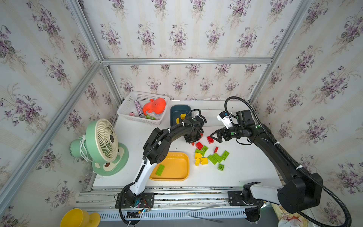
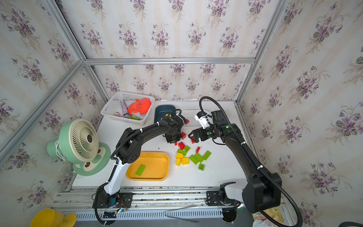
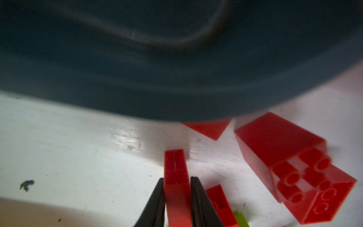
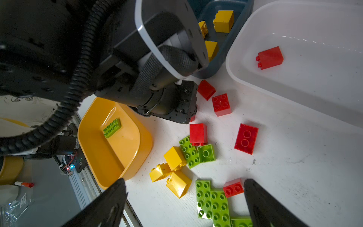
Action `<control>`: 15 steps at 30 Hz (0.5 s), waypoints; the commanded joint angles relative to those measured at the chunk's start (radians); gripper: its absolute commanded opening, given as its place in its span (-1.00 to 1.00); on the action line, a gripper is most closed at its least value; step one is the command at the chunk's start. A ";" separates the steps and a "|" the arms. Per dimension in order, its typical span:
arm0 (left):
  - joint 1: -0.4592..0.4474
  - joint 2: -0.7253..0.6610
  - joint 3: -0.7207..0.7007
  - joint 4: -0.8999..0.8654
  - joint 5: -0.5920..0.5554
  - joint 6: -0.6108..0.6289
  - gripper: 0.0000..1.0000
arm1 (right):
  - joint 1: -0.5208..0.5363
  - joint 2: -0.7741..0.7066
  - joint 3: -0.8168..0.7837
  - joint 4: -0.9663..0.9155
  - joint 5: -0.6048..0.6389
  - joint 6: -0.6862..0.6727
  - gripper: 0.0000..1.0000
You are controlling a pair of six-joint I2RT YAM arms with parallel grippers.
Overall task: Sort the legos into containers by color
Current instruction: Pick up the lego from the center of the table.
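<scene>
Lego (image 3: 175,173) clamped in left jaws.

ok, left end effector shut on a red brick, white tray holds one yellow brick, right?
No: the lone brick in the white tray is red, not yellow, as the right wrist view shows. The left end effector is shut on a slim red brick.

Three containers (image 1: 176,169) held three yellow legos (image 4: 224,20), one red lego (image 4: 270,58) and one green lego (image 4: 112,127); three loose yellow legos (image 4: 174,158) lay outside.
</scene>
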 commanded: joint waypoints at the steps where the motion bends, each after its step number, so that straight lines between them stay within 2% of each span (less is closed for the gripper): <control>1: 0.002 0.007 0.004 -0.011 -0.002 -0.014 -0.53 | 0.000 0.006 0.014 0.003 -0.008 -0.013 0.93; 5: 0.005 -0.004 0.005 -0.010 -0.006 0.003 -0.81 | -0.003 0.009 0.019 -0.001 -0.008 -0.021 0.92; 11: 0.020 -0.126 0.002 -0.016 -0.031 0.079 -0.82 | -0.019 0.006 0.020 -0.004 -0.005 -0.031 0.93; 15: 0.029 -0.161 0.088 -0.026 -0.048 0.152 -0.79 | -0.025 0.012 0.025 0.009 -0.008 -0.028 0.93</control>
